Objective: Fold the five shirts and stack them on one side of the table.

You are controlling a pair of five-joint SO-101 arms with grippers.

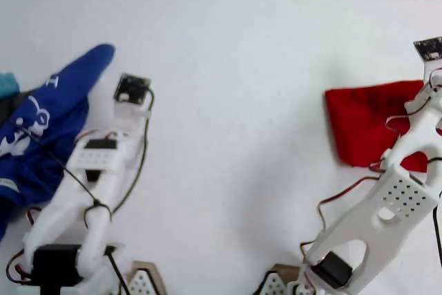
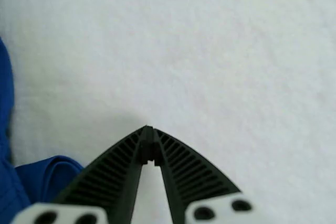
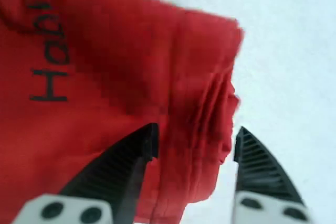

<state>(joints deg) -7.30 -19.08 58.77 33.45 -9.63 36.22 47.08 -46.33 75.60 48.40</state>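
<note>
- A flat white table [image 1: 235, 101] is being taken up at both sides by cloth and arms. Its wide middle and far strip are being left open for movement.
- A crumpled blue shirt [image 1: 48, 122] of soft fabric, printed in white, is being spread along the table's left edge, with one sleeve pointing away towards the far side.
- A folded red shirt [image 1: 366, 126] with dark lettering is being kept on the right side, near that edge and well apart from the blue one.
- The white plastic left arm [image 1: 90, 177] is being held just beside the blue shirt, and the white right arm [image 1: 394, 205] is being held over the red shirt's near corner, partly hiding it.
- The right gripper [image 3: 194, 148] is being held spread, its black ribbed fingers [image 3: 131, 156] straddling the red shirt's layered folded edge.
- The left gripper [image 2: 148, 142] is being kept clenched tip to tip over bare table, with blue cloth just beside it.
- A small teal cloth [image 1: 7, 86] is being cut off by the high view's left border, beside the blue shirt.
</note>
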